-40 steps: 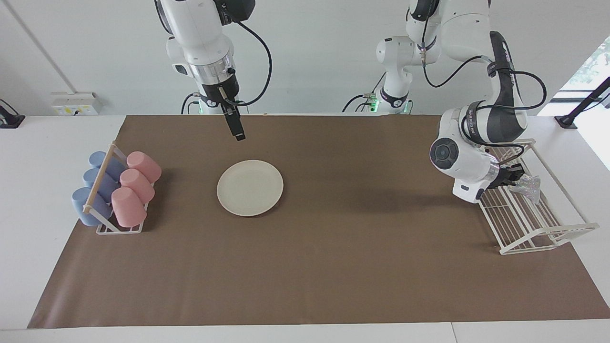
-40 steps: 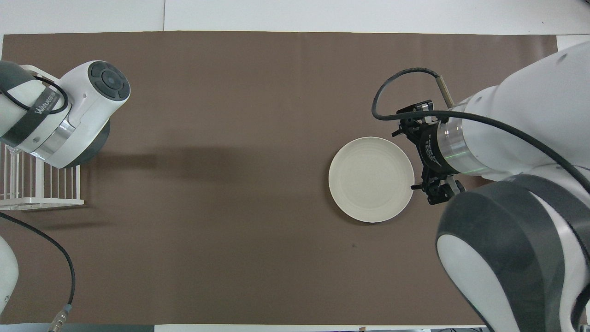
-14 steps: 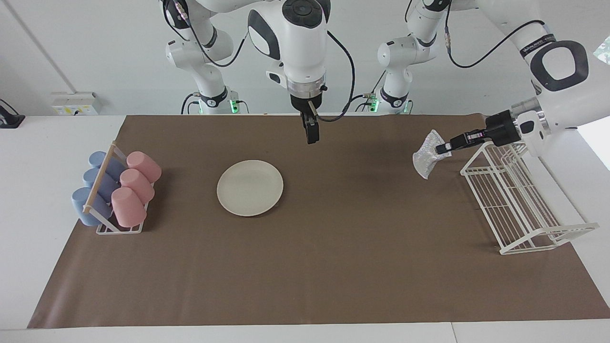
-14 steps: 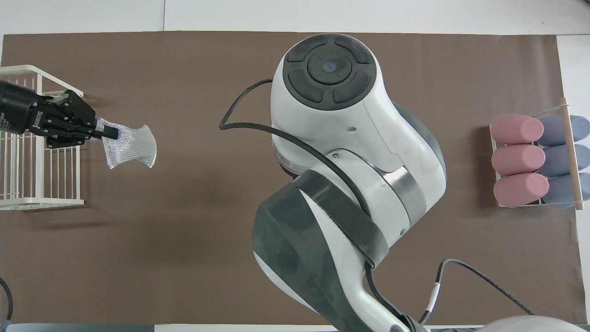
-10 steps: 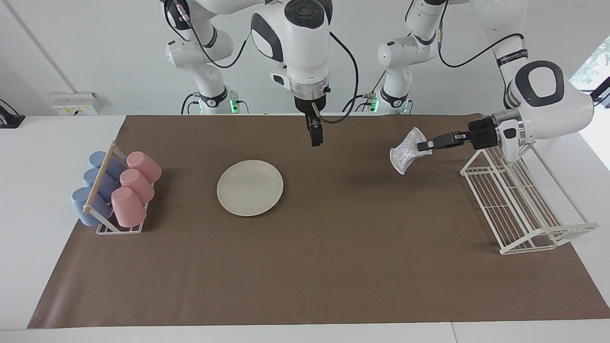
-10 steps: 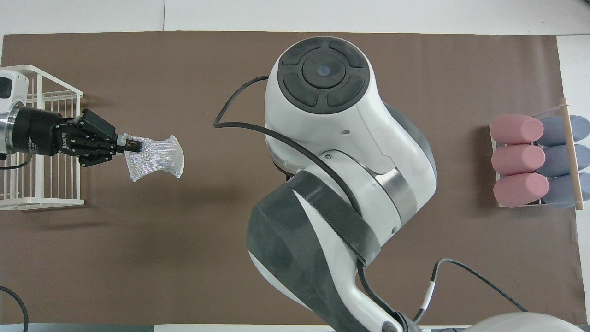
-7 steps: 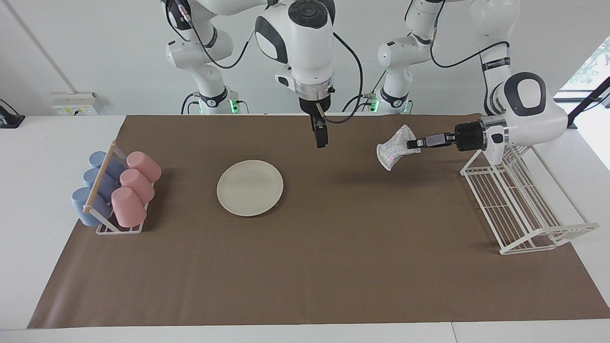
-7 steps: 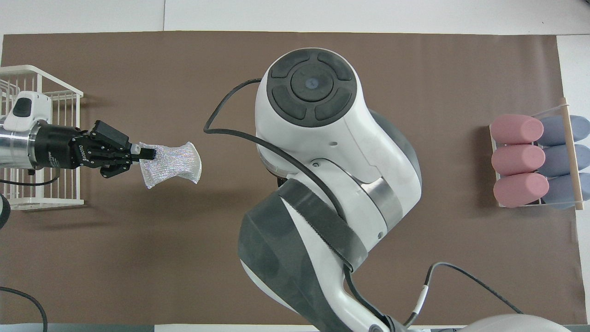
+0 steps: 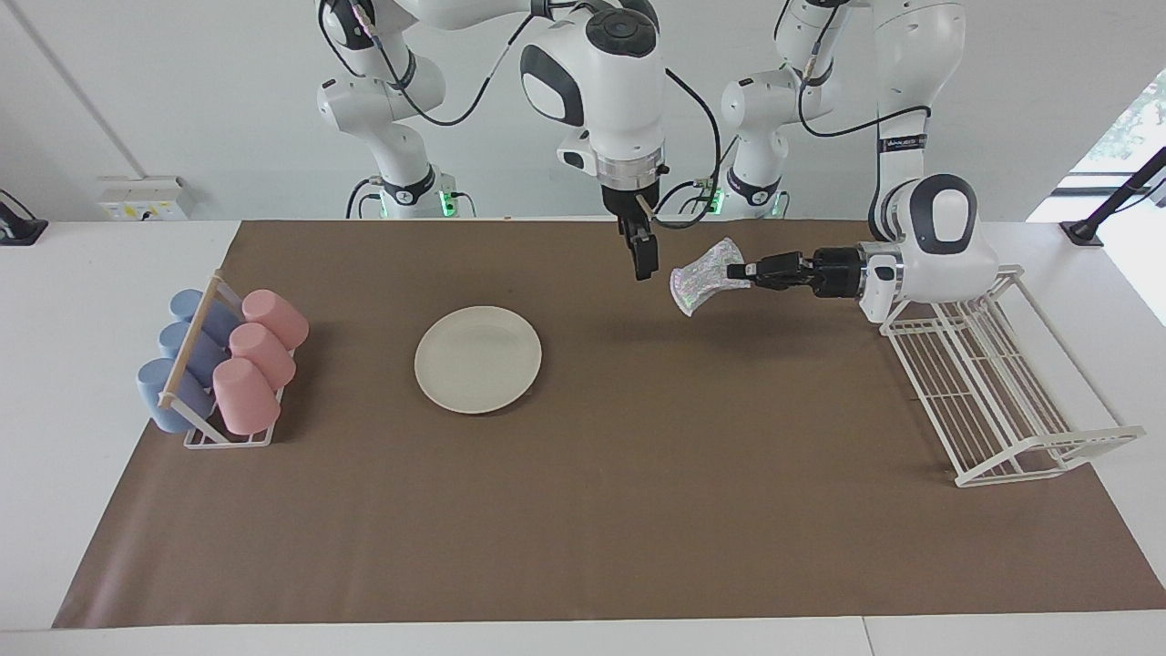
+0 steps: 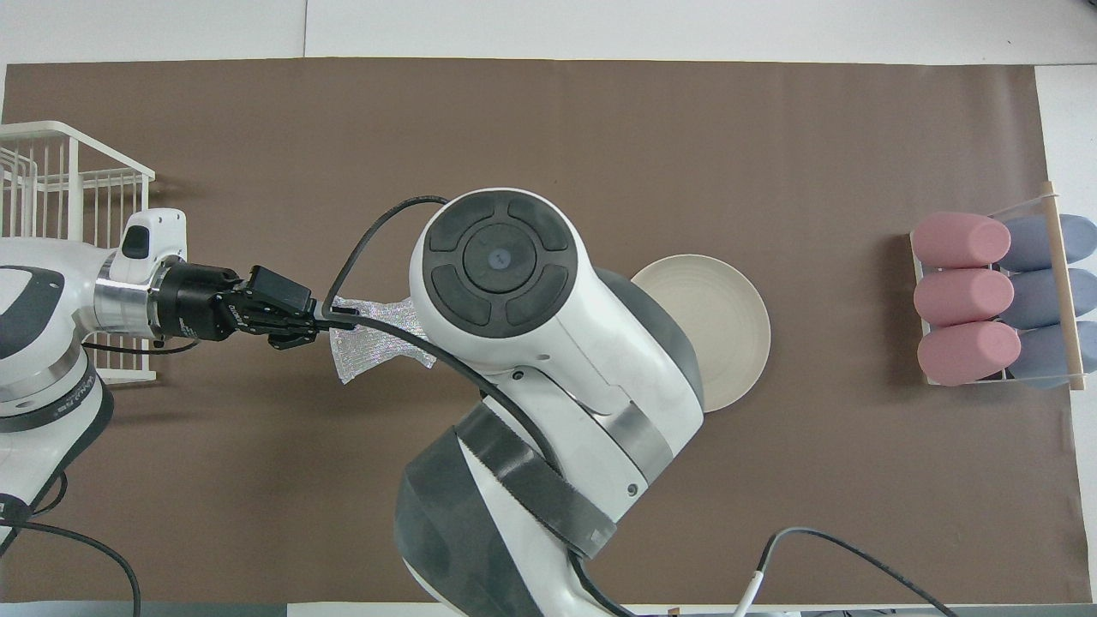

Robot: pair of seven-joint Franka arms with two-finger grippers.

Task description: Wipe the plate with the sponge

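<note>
The round cream-white plate [image 9: 477,359] lies flat on the brown mat, and my right arm covers part of the plate [image 10: 733,330] from above. My left gripper [image 9: 736,271] reaches out level from the wire rack's end and is shut on one edge of the silvery sponge [image 9: 700,276], which hangs in the air over the mat. From overhead the left gripper [image 10: 345,323] and sponge [image 10: 377,350] sit beside my right arm's wrist. My right gripper [image 9: 644,268] points straight down, open and holding nothing, close beside the sponge and not touching it. In the overhead view its own arm hides it.
A small rack [image 9: 202,428] holding pink and blue cups [image 10: 964,296] stands at the right arm's end of the mat. A white wire dish rack [image 9: 997,392] stands at the left arm's end, also seen as a wire rack [image 10: 51,171] from above.
My left gripper has carried the sponge from the wire rack toward the middle of the table. My right gripper has swung away from the plate toward the sponge.
</note>
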